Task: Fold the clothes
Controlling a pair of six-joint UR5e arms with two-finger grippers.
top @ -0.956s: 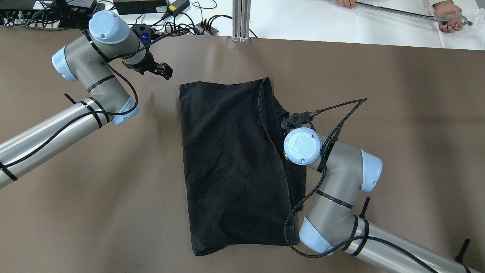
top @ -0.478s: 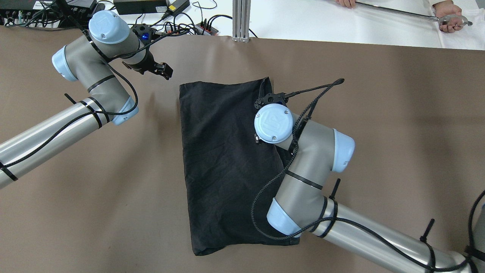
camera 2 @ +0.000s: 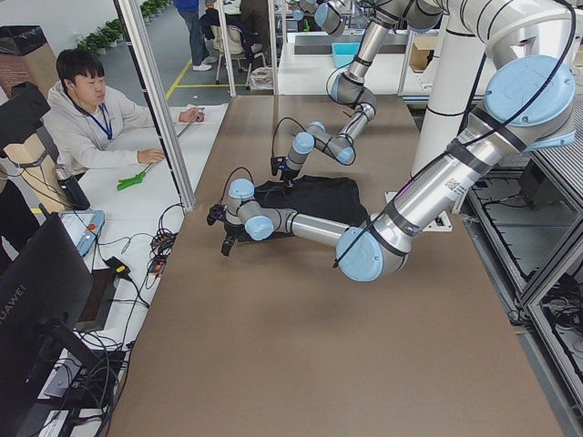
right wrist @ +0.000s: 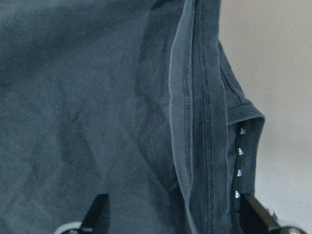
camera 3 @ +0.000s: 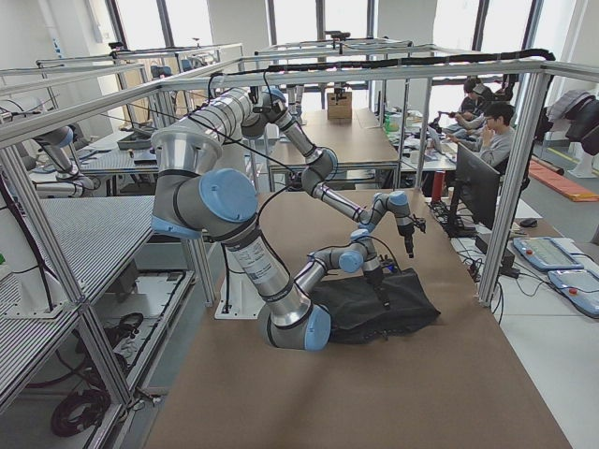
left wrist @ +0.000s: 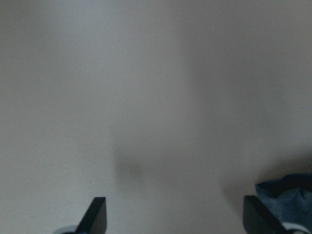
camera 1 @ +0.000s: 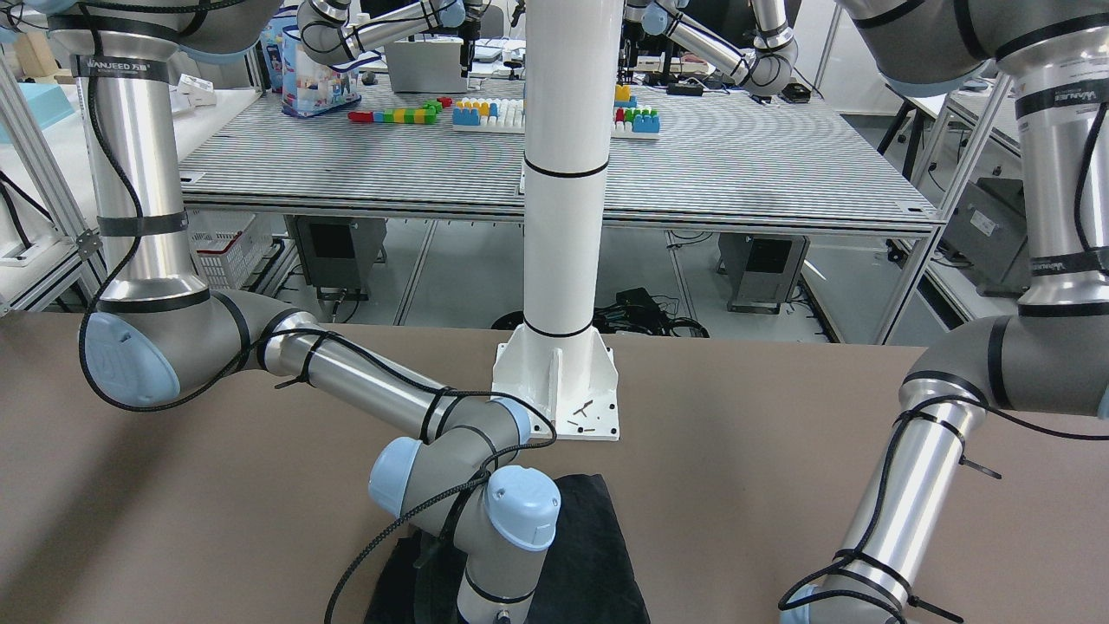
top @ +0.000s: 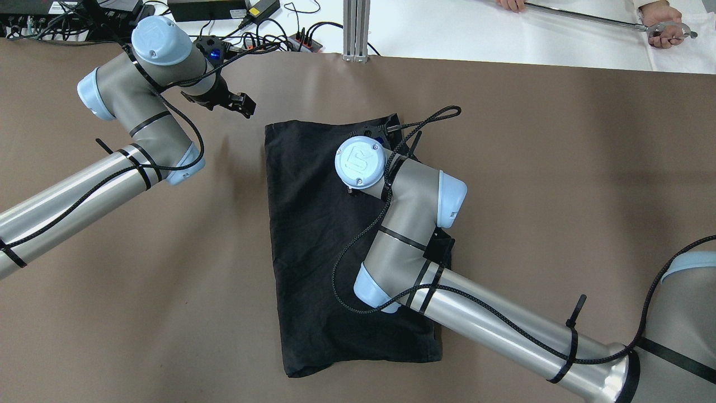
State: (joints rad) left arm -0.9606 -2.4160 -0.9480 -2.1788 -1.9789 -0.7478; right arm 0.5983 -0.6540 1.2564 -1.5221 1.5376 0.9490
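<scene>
Brown worktop (top: 559, 168) holds folded black clothes (top: 313, 224); the right hand (right wrist: 176, 214) is spread wide over them, the left hand (left wrist: 173, 214) wide over the worktop nearby.

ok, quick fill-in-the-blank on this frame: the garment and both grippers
1. The ___ garment lies on the brown table.
2. The right gripper hangs over the garment, jaws ___.
3. The left gripper hovers over bare table beside the garment, open and holding ___.

Missing words: black; open; nothing
</scene>
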